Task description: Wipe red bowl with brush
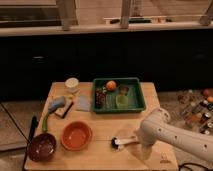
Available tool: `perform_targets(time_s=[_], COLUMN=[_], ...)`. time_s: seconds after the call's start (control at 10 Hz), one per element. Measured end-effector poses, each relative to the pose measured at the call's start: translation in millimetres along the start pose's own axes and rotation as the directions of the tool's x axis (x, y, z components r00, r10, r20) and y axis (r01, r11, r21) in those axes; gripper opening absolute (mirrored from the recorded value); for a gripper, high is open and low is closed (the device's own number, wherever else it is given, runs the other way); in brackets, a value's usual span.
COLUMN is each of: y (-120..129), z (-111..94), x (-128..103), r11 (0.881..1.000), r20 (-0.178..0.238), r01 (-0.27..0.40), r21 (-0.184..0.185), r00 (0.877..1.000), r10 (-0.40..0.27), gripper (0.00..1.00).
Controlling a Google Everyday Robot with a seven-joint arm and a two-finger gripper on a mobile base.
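Note:
The red bowl [76,135] sits upright at the front left of the wooden table [102,127]. The brush [122,142] lies flat to its right, black head toward the bowl and white handle pointing right. My gripper [144,149], at the end of the white arm [159,131], hangs low over the table just right of the brush handle's end. I cannot tell whether it touches the handle.
A maroon bowl [42,146] stands at the front left corner. A blue-grey tool with a green handle [54,107] lies behind it. A green tray [141,98] holds an orange, a green cup and dark items. A white cup [72,84] stands at the back left.

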Motion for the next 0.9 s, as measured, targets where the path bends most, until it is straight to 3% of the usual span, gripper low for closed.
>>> perform_targets(time_s=[0.3,0.6,0.7,0.9], y=[-2,-6,-9,-9], z=[3,12,14,15], x=[4,-2,-7,-13], r11=[1.0,0.999,0.998,0.997], r20=[0.002,-0.015,-0.019,-0.027], r01=[-0.002,0.026,0.043,0.063], r21=[-0.003,-0.038,-0.044,-0.049], r00=[1.0,1.0,0.999,0.998], r10=[0.002,-0.027,-0.044,-0.065], gripper=[0.8,0.8,0.75,0.54])
